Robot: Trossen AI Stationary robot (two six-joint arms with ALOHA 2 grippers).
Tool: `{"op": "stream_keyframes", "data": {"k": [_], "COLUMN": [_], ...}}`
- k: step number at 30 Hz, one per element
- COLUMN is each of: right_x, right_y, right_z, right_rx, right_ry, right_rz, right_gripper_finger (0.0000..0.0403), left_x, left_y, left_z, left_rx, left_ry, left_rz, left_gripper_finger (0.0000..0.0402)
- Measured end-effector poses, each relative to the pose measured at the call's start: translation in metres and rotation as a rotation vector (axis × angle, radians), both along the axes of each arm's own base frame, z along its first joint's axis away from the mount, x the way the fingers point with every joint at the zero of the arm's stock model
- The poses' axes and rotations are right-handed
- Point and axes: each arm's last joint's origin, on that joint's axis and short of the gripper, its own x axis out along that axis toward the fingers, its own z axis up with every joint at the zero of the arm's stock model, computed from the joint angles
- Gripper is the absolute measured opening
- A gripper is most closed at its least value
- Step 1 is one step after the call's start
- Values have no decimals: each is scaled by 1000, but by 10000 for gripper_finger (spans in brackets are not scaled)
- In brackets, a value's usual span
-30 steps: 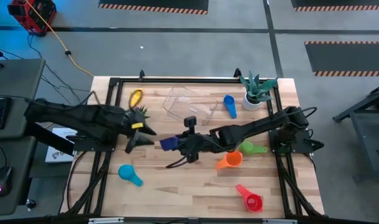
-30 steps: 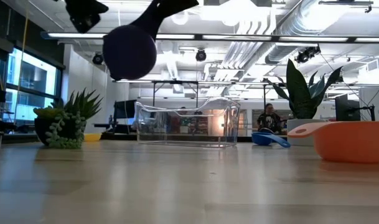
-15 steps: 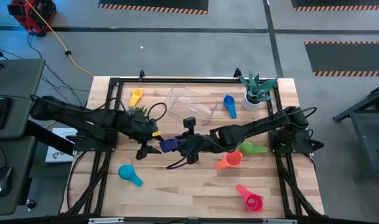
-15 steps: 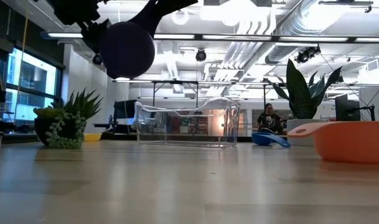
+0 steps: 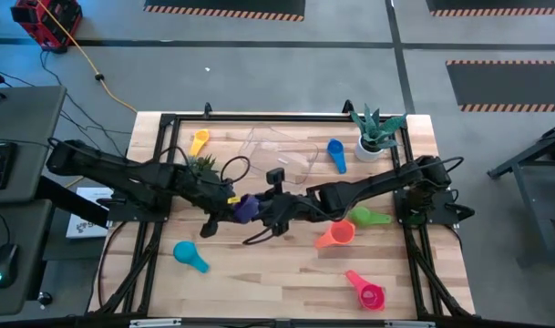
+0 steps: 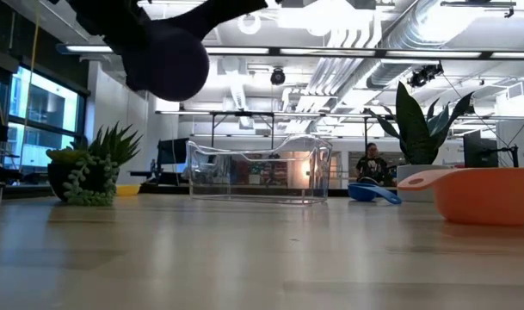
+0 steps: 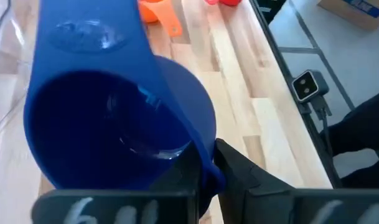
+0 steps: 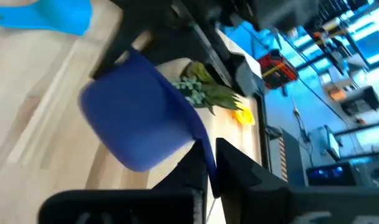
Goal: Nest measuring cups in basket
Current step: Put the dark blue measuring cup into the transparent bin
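Wooden tabletop fills my view. Just in front of the basket (image 5: pixel 279 150), I have the dark blue cup (image 5: pixel 245 208) hanging in the air, the right gripper (image 5: pixel 262 210) clamped on its handle, the left gripper (image 5: pixel 230 206) pinching its bowl rim. If either arm tugs, I risk dropping it short of the basket.

Dark blue measuring cup (image 5: pixel 245 207): deep blue, plain. Light blue measuring cup (image 5: pixel 190 256): pale cyan. Blue measuring cup (image 5: pixel 336 154): mid blue. Yellow measuring cup (image 5: pixel 199 141), orange measuring cup (image 5: pixel 335 234), green measuring cup (image 5: pixel 367 217), red measuring cup (image 5: pixel 365 291): each one solid colour. Basket (image 5: pixel 279 150): clear, colourless. Table (image 5: pixel 277 273): pale wood, striped planks. Floor mats (image 5: pixel 505 84): black, orange-and-black hazard striping along edges.
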Motion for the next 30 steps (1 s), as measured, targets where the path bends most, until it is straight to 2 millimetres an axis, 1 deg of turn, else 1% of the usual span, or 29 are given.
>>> {"op": "stream_keyframes", "data": {"k": [2, 4, 5, 8, 11, 13, 15, 18, 21, 26, 28, 30], "right_x": [-2, -8, -10, -18, -26, -35, -43, -59, -79, -116, -127, -137], "right_y": [1, 0, -1, -6, -12, -14, -17, -21, -23, -21, -22, -23], "right_z": [0, 5, 10, 22, 29, 30, 28, 18, 10, 0, -2, -7], "right_rx": [25, 90, 126, 221, 250, 268, 300, 322, 373, 557, 651, 721], "right_ry": [0, 49, 61, 121, 169, 216, 265, 357, 349, 197, 115, 64], "right_rz": [-44, -64, -83, -129, -188, -232, -285, -370, -447, -551, -592, -634], "right_gripper_finger": [32, 55, 69, 113, 159, 184, 202, 218, 221, 222, 222, 222], "left_x": [-2, -9, -13, -20, -27, -27, -29, -25, -17, 1, 7, 14], "left_y": [1, 3, 4, 7, 8, 5, 1, -10, -24, -47, -50, -52], "left_z": [0, -7, -10, -12, -17, -18, -22, -25, -30, -46, -53, -54], "left_rx": [7, 28, 48, 102, 131, 139, 153, 197, 264, 461, 535, 592], "left_ry": [15, 104, 145, 202, 288, 298, 338, 364, 411, 487, 511, 520], "left_rz": [2, 41, 64, 95, 98, 102, 83, 49, -29, -131, -131, -132], "left_gripper_finger": [20, 10, 8, 8, 7, 7, 7, 7, 7, 7, 7, 7]}}
